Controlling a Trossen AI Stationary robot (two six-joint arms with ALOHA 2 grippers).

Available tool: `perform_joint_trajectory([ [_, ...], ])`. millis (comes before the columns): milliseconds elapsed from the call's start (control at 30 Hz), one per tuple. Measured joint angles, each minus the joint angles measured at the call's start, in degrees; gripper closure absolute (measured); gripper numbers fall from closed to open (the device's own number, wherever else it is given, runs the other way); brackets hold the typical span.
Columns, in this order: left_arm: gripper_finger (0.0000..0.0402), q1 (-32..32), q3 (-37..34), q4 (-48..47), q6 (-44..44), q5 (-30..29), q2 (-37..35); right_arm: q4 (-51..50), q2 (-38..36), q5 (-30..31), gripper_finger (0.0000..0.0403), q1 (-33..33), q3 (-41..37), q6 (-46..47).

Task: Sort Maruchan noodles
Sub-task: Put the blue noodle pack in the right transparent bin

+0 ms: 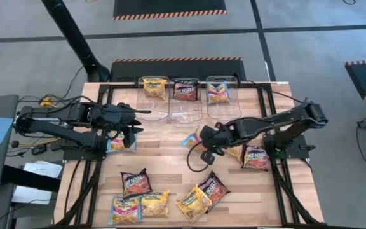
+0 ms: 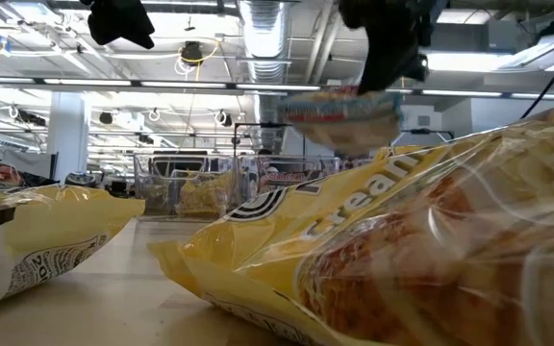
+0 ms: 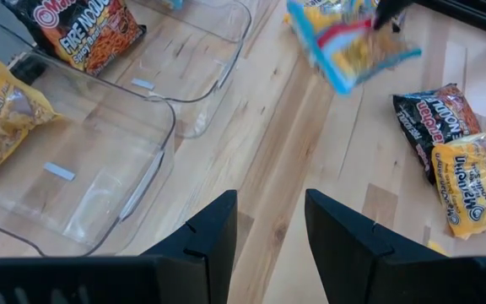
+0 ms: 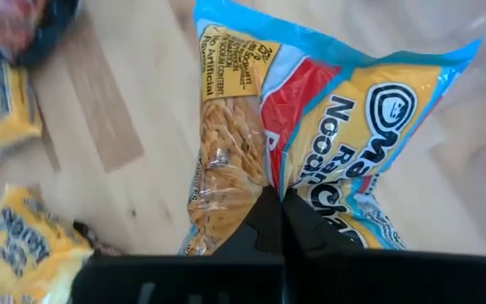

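Right claw clamped on a blue packet reading "No Artificial"; left claw apart.

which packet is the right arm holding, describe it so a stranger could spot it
Start at the three clear bins along the table's far edge. Just in front of the middle bin, near the table's centre, the right gripper is shut on a light blue packet. It is the only packet lifted off the wood, and its blue border with a red band sets it apart from the yellow and black ones.

The wooden table carries noodle packets and clear bins.
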Motion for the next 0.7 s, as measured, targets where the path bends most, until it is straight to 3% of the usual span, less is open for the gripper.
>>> perform_joint_trajectory([
  [367,0.0274,0.0,0.0,0.0,-0.1,-1.3,0.0,-5.8,-11.2,8.9,0.0403,-7.4,0.1,-9.2],
  [700,0.0274,0.0,0.0,0.0,-0.1,-6.0,0.0,-9.6,-13.9,10.9,0.0403,-21.0,0.2,-29.7],
])
